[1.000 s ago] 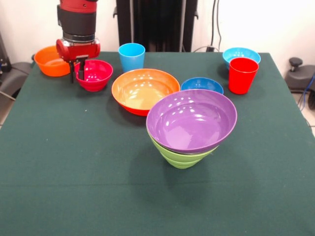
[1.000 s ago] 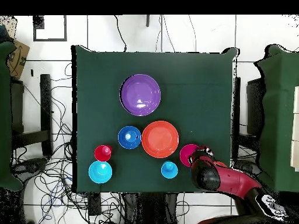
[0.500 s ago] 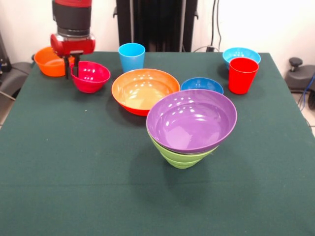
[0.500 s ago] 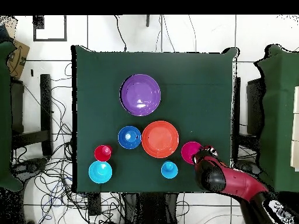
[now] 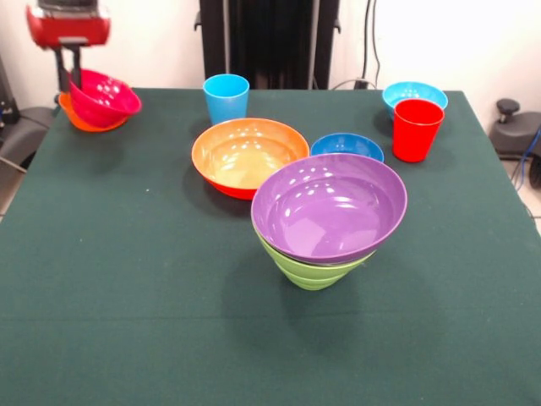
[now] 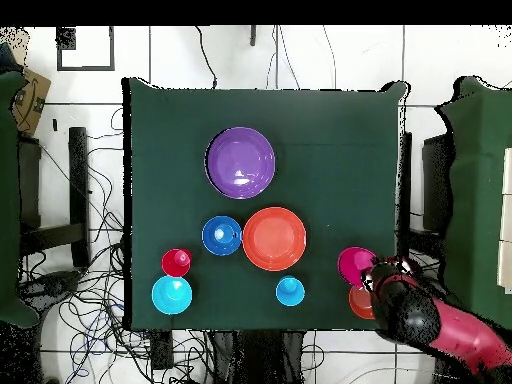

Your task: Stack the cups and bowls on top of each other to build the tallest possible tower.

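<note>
My gripper (image 5: 69, 78) is shut on the rim of the small magenta-red bowl (image 5: 106, 97), which hangs tilted in the air. It is held just in front of the small orange bowl (image 5: 95, 126) at the table's corner. From overhead the gripper (image 6: 378, 279) sits to the right of the magenta-red bowl (image 6: 355, 265) and the orange one (image 6: 359, 304). The tower has the big purple bowl (image 5: 330, 205) tilted on lime green bowls (image 5: 311, 272). The wide orange bowl (image 5: 249, 155), dark blue bowl (image 5: 347, 146), light blue bowl (image 5: 414, 92), red cup (image 5: 417, 128) and light blue cup (image 5: 226, 97) stand apart.
The green cloth table (image 5: 127, 279) ends close to the held bowl, near its edge (image 6: 398, 200). Black equipment stands behind the table at its middle. Cables cover the floor around the table in the overhead view.
The gripper has lifted the magenta-red bowl off the table and carried it outward toward the corner, in front of the small orange bowl. The bowl now tilts. Everything else stayed put.
</note>
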Controlling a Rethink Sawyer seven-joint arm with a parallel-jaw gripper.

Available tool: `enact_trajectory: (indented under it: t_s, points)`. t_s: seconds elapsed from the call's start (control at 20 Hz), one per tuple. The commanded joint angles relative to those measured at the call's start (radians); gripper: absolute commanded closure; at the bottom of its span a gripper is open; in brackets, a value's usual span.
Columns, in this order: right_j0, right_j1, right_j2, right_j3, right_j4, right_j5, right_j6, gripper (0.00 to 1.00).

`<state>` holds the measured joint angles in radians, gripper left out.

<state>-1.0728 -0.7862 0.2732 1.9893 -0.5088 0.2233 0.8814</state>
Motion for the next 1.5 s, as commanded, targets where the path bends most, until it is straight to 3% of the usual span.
enact_trajectory:
  t_s: [0.05, 0.25, 0.65, 1.0, 1.15, 1.5]
  points:
    - [-0.032, -0.12, 0.225, 0.062, 0.067, 0.224, -0.072, 1.0]
    - [-0.069, -0.142, 0.279, 0.062, 0.108, 0.282, -0.07, 1.0]
    - [-0.178, -0.169, 0.425, 0.067, 0.269, 0.364, -0.03, 1.0]
    - [-0.248, -0.158, 0.53, 0.095, 0.371, 0.281, 0.054, 1.0]
    - [-0.254, -0.155, 0.543, 0.098, 0.389, 0.273, 0.075, 1.0]
    - [-0.201, -0.172, 0.5, 0.078, 0.401, 0.281, 0.133, 1.0]
